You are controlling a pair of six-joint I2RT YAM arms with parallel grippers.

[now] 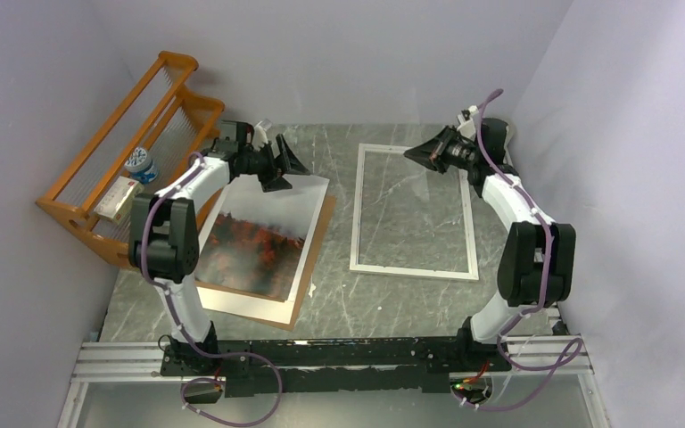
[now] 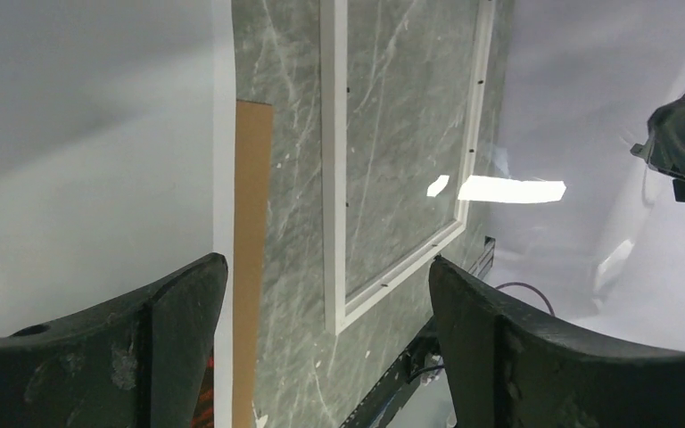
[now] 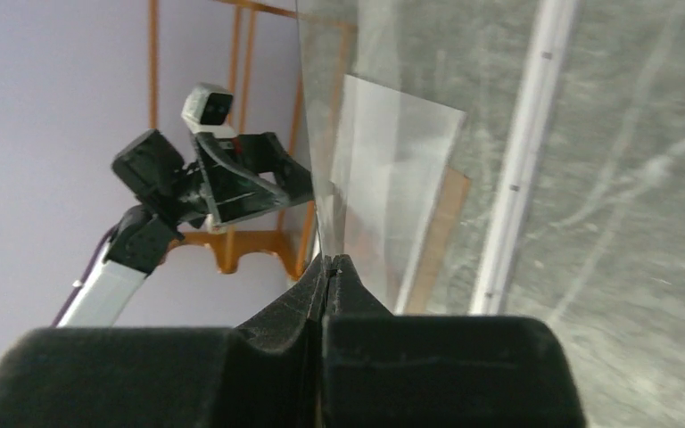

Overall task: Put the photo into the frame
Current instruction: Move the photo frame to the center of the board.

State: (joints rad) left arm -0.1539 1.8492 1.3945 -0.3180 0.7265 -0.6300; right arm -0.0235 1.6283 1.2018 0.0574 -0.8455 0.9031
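Grey marble table [image 1: 383,303]: photo [image 1: 263,241] laid on backing board [image 1: 315,245], left of frame [image 1: 415,270]. The clear pane [image 3: 357,89] is pinched by right gripper [image 3: 330,267], likely to open the frame for loading; left gripper [image 2: 325,263] is spread near photo's far edge.

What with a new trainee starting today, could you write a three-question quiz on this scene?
1. True or false: the photo already lies inside the frame.
2. What is the right gripper pinching? A: the photo. B: a clear pane. C: nothing.
3. Fill the gap: the left gripper hangs over the photo's far edge with its jaws ____.

Key: 1 false, since the photo lies beside the frame; 2 B; 3 open.
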